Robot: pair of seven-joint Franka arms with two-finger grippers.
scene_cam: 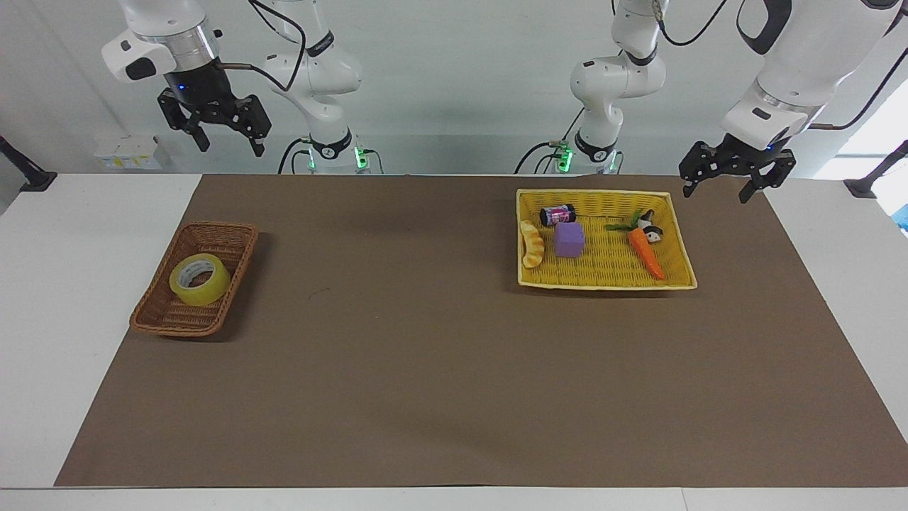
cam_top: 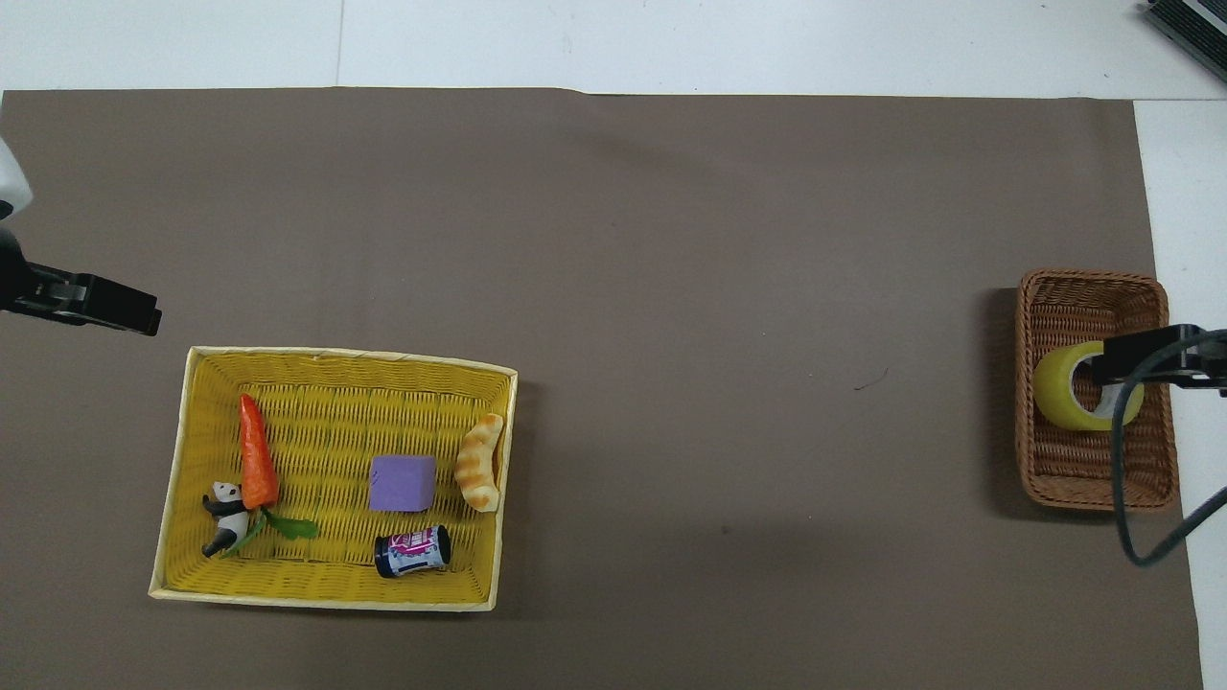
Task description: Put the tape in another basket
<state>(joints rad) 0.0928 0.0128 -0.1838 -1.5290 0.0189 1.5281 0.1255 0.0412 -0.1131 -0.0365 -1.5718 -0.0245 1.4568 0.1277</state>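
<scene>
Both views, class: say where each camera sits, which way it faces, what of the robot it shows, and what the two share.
Facing view: high across the table, facing the robots; shows both arms, the right gripper raised above the table's right-arm end, the left gripper waiting beside the yellow basket.
Overhead view: high above the robots' end, looking steeply down; only gripper tips show.
Shared: the tape in the brown basket, and the yellow basket.
</scene>
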